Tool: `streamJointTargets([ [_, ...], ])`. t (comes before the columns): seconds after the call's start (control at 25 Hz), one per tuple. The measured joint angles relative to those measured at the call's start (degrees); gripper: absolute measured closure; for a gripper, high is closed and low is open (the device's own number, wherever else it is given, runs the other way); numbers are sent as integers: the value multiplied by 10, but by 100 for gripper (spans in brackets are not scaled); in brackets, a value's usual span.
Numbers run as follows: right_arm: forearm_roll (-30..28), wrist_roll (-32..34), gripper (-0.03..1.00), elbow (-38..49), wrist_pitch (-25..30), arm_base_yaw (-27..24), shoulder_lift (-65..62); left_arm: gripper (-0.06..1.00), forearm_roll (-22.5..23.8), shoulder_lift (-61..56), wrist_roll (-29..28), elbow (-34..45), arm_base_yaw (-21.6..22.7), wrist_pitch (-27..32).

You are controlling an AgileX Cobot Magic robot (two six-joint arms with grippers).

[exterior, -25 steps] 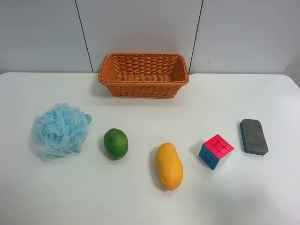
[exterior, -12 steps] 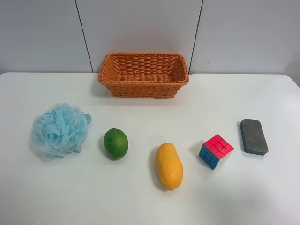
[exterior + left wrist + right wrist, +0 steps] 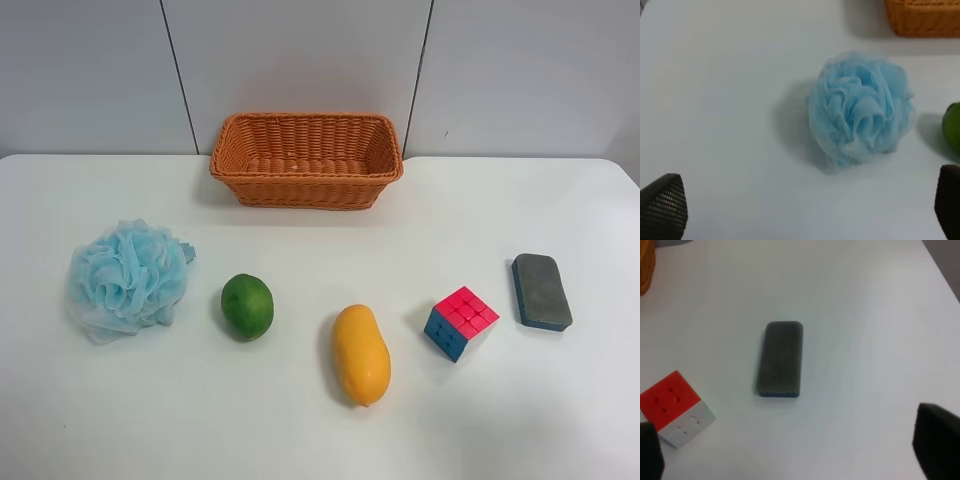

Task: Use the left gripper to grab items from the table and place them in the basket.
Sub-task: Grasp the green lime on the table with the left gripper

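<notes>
Over the table, the left gripper hangs spread wide near the bath pouf, whose soft mesh could squash and slip from a shallow pinch.

White table. Orange-brown woven basket. Light-blue pouf, green fruit, yellow-orange mango. Cube red on top, blue sides. Eraser grey, blue edge.

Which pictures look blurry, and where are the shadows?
Exterior high view: sharp and evenly lit, faint shadows beside the mango and green fruit. Left wrist view: slightly soft; the bath pouf casts a grey shadow on the table, and the left gripper is cropped to dark fingertips. Right wrist view: softest, the eraser block has fuzzy edges.
</notes>
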Motion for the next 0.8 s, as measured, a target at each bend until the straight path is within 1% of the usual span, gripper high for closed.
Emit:
streamJointTargets([
  [0.2,0,0,-2,0,0,0,0,-5,-2,1,0,0,0,-10],
  [0.32,0,0,-2,0,0,0,0,-5,-2,21,2,-1,0,-11],
  [0.44,0,0,-2,0,0,0,0,-5,-3,60,8,-11,0,-15],
  [0.64,0,0,-2,0,0,0,0,-5,-4,147,35,-57,0,-29],
  [0.8,0,0,-2,0,0,0,0,-5,-4,226,46,-100,0,-34],
])
